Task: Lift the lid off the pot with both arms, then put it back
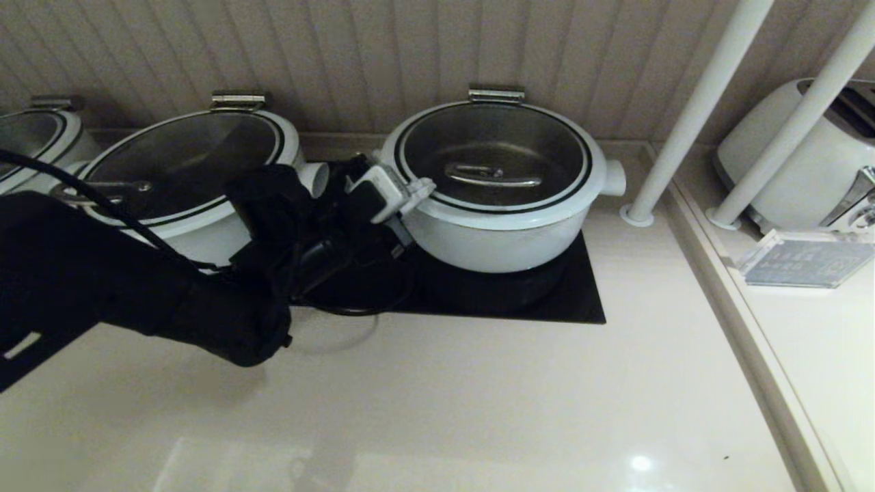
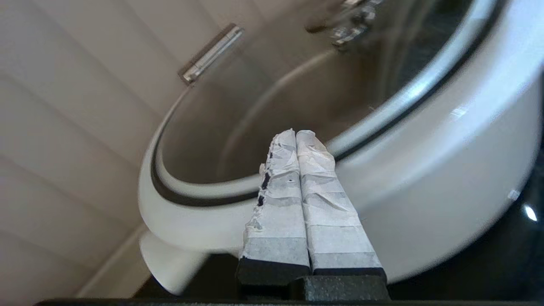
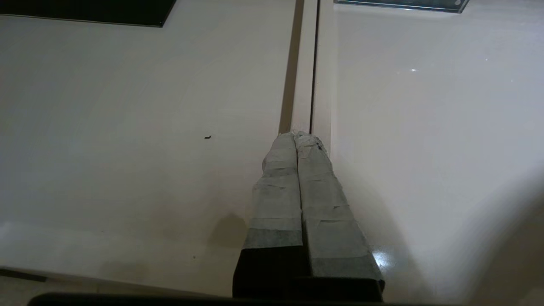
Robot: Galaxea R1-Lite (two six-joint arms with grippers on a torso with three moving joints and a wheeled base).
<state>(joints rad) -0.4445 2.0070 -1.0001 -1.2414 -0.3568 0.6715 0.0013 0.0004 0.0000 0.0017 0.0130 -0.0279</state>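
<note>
A white pot point(image 1: 499, 239) stands on a black hob point(image 1: 574, 301). Its glass lid point(image 1: 495, 147) with a metal handle point(image 1: 493, 175) lies shut on it. My left gripper point(image 1: 425, 188) is shut and empty, its taped tips at the pot's left rim. In the left wrist view the gripper point(image 2: 296, 135) points at the lid's edge point(image 2: 382, 110), and the pot wall point(image 2: 446, 178) is at the right. My right gripper point(image 3: 296, 137) is shut and empty above the bare counter point(image 3: 127, 127), out of the head view.
A second white pot point(image 1: 198, 184) with a glass lid stands to the left, a third point(image 1: 34, 143) at the far left. Two white poles point(image 1: 697, 109) rise at the right. A toaster point(image 1: 800, 157) and a clear sign holder point(image 1: 806, 260) sit on the side counter.
</note>
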